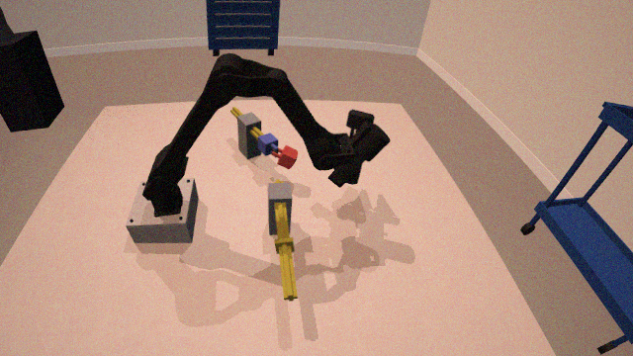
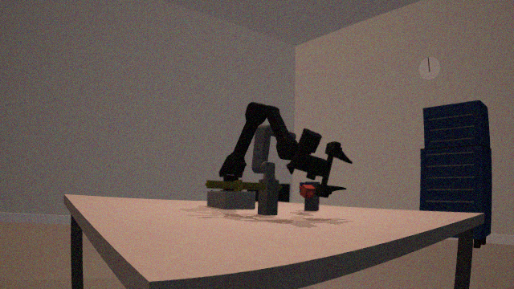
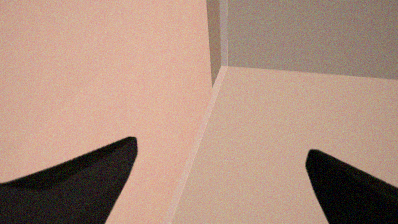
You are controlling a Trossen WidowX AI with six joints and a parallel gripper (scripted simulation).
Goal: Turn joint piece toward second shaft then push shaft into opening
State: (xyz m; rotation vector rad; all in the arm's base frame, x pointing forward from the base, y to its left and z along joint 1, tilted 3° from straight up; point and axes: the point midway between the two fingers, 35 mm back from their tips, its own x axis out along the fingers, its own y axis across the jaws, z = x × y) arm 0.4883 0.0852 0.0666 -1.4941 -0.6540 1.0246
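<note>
The red joint piece [image 1: 287, 157] [image 2: 307, 190] hangs on rods from a blue hinge block [image 1: 268, 143] at the end of the first yellow shaft [image 1: 255, 133], held by the far grey block [image 1: 249, 140] [image 2: 312, 204]. It points roughly on along its own shaft, toward the lower right in the top view; its opening cannot be made out. The second yellow shaft [image 1: 287, 267] [image 2: 218, 185] with its collar [image 1: 284, 244] runs through the near grey block [image 1: 280, 193] [image 2: 267, 198]; only a short tip shows beyond it. My gripper [image 2: 348, 175] [image 3: 220, 151] is open and empty, right of the joint piece in the top view.
The arm's grey base [image 1: 160, 232] [image 2: 230, 199] stands left of both blocks. The arm arches above the space between the base and the joint piece. A blue cart [image 1: 593, 252] and a blue cabinet [image 1: 242, 25] [image 2: 455, 177] stand off the table.
</note>
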